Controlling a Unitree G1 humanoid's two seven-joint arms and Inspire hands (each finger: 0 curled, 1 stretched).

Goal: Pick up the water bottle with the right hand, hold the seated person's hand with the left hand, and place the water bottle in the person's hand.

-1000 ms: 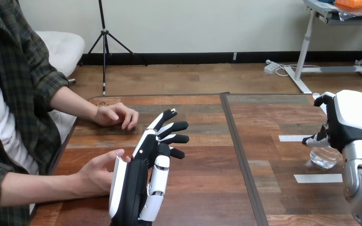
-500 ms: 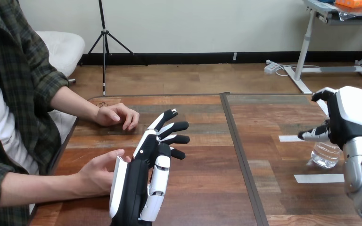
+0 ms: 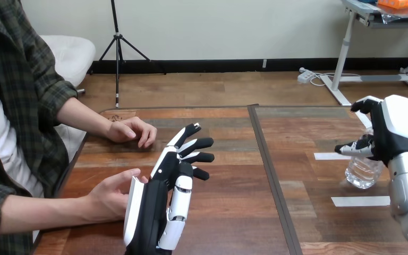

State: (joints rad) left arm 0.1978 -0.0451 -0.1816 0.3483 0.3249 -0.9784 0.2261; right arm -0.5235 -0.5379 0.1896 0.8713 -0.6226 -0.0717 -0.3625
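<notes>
My left hand [image 3: 162,199] reaches in from the bottom edge over the left half of the wooden table [image 3: 228,207]. It stands on its edge, white back shell turned to the left. Its fingers [image 3: 196,143] are straight and fanned apart, pointing away from me and a little to the right, and they grip nothing.

The seated person's hand at the lower left [image 3: 109,195] lies palm up just beside my left hand's white shell, its fingertips at the shell's edge. I cannot tell whether the two touch. None of my fingers curl round that hand. The person's other hand [image 3: 132,130] rests farther back on the table with loosely bent fingers, apart from my hand.

My right hand [image 3: 393,130] is at the right edge, with its white back facing me. Its fingers curl leftward round the upper part of the clear water bottle [image 3: 362,171], and the thumb points left below them. The bottle's top is hidden behind my hand, while its ribbed lower body hangs below the fingers. I cannot tell whether its base rests on the table.

The bottle is between two strips of white tape, one farther back [image 3: 328,156] and one nearer me [image 3: 360,201]. It is well apart from the person's hands.
</notes>
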